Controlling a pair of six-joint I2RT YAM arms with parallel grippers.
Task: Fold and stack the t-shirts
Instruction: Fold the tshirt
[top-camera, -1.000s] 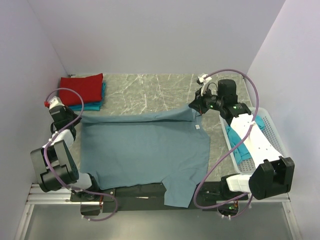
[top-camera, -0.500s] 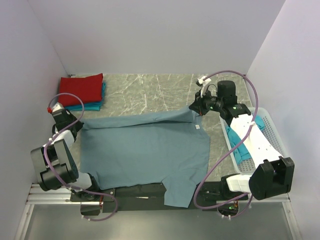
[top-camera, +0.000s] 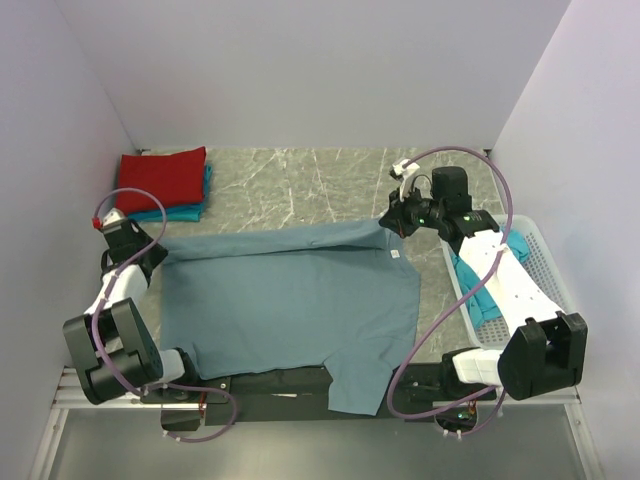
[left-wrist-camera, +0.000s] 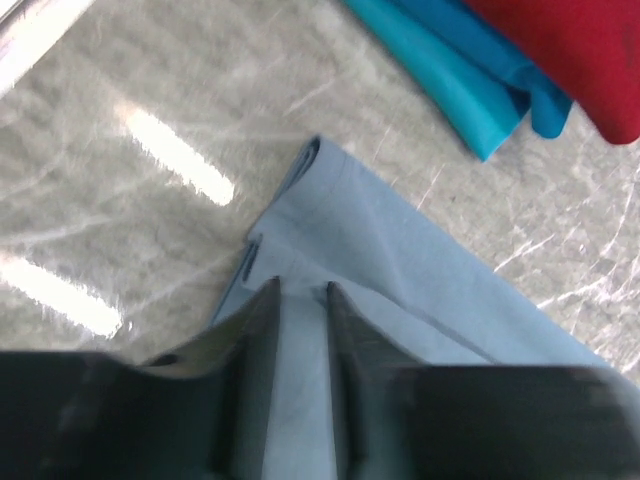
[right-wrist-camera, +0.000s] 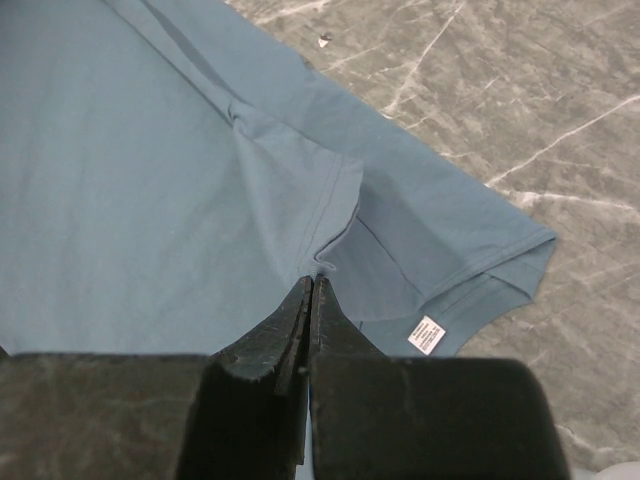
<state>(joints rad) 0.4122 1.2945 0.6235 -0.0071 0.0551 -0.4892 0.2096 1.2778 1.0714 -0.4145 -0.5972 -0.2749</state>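
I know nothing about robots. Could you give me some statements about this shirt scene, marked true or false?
1. The slate-blue shirt lies spread on the table. True.
2. The red shirt rests on a folded turquoise shirt. True.
3. The right gripper stands wide open. False: its jaws are pinched shut on the slate-blue shirt.
4. The white basket is empty. False: a loose turquoise shirt lies in it.
5. The left gripper holds the red shirt. False: it is over a corner of the slate-blue shirt, jaws slightly apart.

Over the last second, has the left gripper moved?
Yes. The left gripper has shifted slightly toward the near table edge, widening its gap from the red shirt.
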